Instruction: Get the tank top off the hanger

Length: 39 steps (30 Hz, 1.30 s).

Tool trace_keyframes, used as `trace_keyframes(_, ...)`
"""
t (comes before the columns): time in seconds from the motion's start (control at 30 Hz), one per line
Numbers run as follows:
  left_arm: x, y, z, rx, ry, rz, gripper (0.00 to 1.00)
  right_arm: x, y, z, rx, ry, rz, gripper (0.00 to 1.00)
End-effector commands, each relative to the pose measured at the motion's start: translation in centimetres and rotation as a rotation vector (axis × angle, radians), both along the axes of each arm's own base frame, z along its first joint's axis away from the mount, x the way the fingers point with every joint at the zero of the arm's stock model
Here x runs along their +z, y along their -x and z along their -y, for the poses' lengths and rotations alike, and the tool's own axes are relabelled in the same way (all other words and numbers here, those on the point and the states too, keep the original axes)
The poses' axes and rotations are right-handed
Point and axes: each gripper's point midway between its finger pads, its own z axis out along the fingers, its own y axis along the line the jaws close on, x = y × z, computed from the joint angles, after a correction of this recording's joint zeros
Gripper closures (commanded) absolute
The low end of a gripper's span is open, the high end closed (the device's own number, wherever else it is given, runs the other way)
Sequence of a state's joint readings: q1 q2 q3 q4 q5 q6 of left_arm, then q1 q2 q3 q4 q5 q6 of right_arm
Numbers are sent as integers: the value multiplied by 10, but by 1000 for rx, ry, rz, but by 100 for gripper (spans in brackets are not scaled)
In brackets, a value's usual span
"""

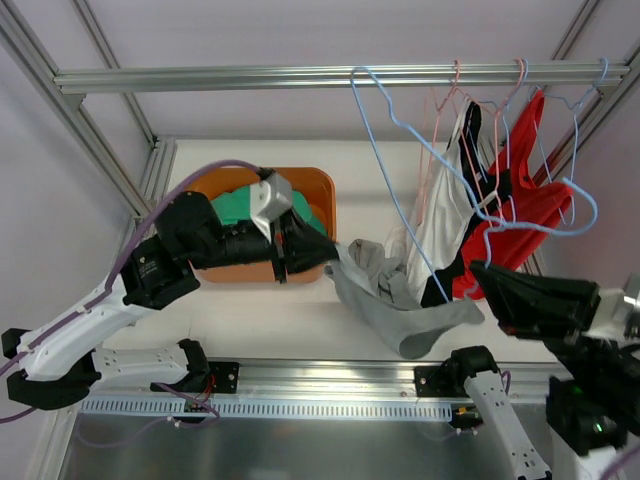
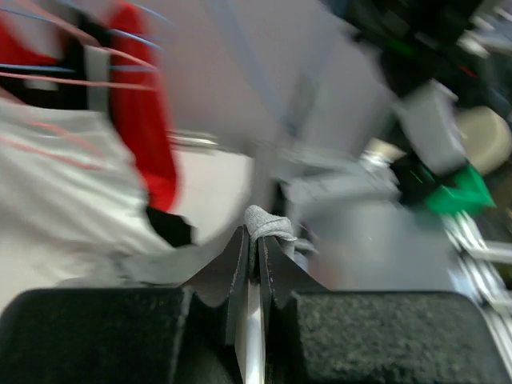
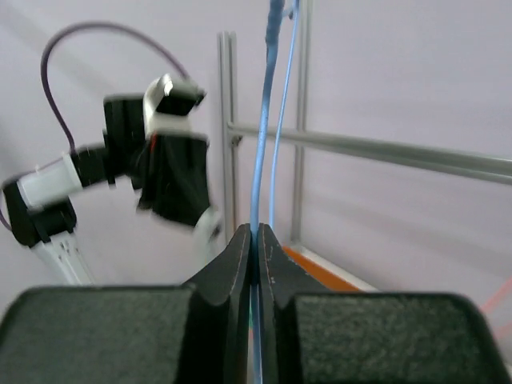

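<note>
While the left gripper (image 1: 328, 256) is clenched on a fold of the grey tank top (image 1: 400, 300), the garment sags in the middle of the top view as a soft, crumpled knit strip. Its long axis slants from that grip toward the lower right, and its loose end points toward the right gripper. The right gripper (image 1: 478, 268) is pinched tight on the thin blue wire hanger (image 1: 400, 125), which is held free of the metal rail (image 1: 250, 77) across the top.
</note>
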<state>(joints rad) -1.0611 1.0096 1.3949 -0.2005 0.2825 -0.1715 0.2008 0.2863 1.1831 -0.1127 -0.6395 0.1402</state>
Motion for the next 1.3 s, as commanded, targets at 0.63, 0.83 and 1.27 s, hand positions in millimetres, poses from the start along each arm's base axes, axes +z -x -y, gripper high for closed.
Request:
trace_keyframes(0.63, -268, -19, -44, 377, -450, -455, 94, -5, -62, 15, -206, 144, -312, 100)
trace_keyframes(0.83, -244, -28, -55, 445, -435, -422, 1, -53, -82, 43, -391, 235, -517, 100)
trace_keyframes(1.27, -207, -20, -85, 453, -360, -354, 1, -67, -173, 47, -519, 181, -726, 100)
